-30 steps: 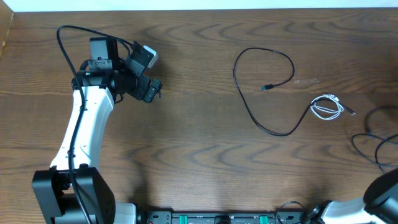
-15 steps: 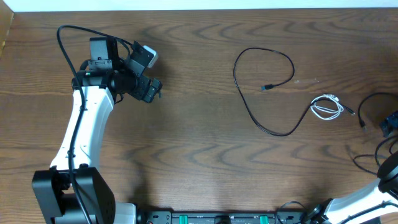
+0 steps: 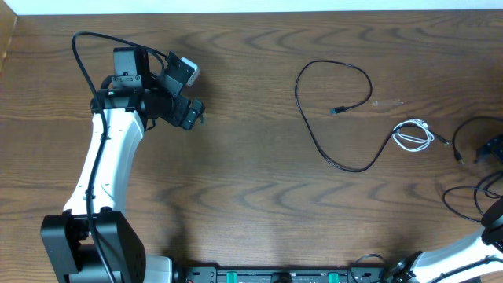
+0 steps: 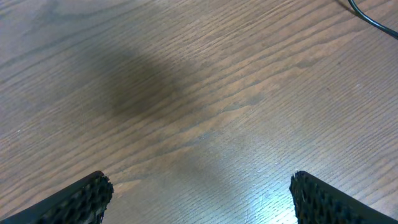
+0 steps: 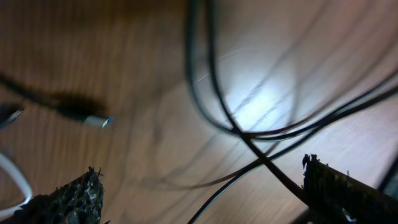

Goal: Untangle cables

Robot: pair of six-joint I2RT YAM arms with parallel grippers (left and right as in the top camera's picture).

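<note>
One black cable (image 3: 333, 110) lies in an open loop at centre right of the table, its small plug end inside the loop. A short white cord (image 3: 413, 137) sits coiled to its right. More black cords (image 3: 465, 130) curl at the right edge; they cross under my right gripper (image 5: 205, 193), where a plug end (image 5: 93, 119) and a bit of the white cord (image 5: 15, 180) also show. That right gripper (image 3: 492, 149) is open and holds nothing. My left gripper (image 3: 191, 110) hovers open over bare wood at far left, its fingers (image 4: 81, 199) wide apart.
The thick black cable (image 3: 86, 47) of the left arm arcs over its wrist at upper left. A black cable (image 4: 373, 15) crosses the top right corner of the left wrist view. The table's far edge (image 3: 251, 11) runs along the top.
My right gripper has come down into view at the right edge. The black cords there have shifted, and a plug end now lies beside it. The left arm has not moved.
</note>
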